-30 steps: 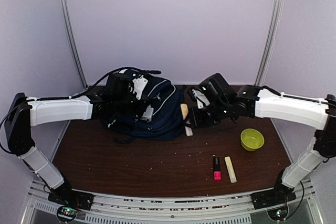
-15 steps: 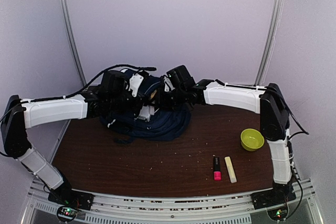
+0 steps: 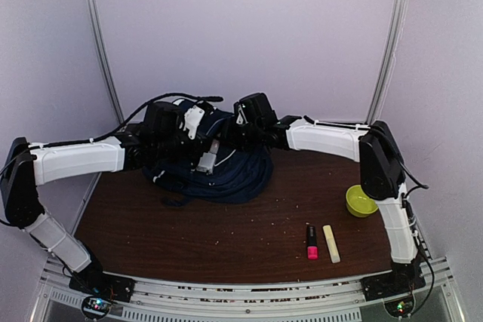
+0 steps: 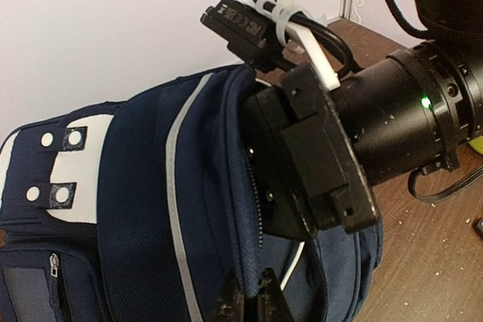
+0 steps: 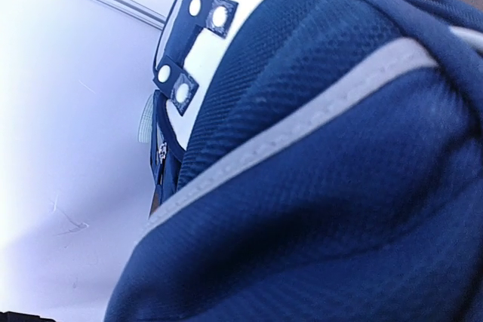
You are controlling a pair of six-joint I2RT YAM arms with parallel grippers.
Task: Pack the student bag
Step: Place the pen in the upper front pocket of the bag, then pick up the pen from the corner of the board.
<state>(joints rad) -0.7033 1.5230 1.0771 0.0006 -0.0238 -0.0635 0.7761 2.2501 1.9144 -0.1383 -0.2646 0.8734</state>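
The navy student bag with white trim lies at the back of the table, its top opening facing right. It fills the right wrist view and shows in the left wrist view. My left gripper is shut on the bag's zipper edge and holds the opening apart; from above it sits at the bag's middle. My right arm's wrist is pushed into the opening from the right. Its fingers are partly open and hidden inside the bag, so any load cannot be seen.
A green bowl stands at the right, partly behind the right arm. A pink-and-black marker and a pale yellow highlighter lie side by side near the front right of the brown table.
My right arm has swung left from the table beside the bag and pushed into the bag's opening. The beige item seen at its gripper earlier is out of sight. The left gripper kept its hold.
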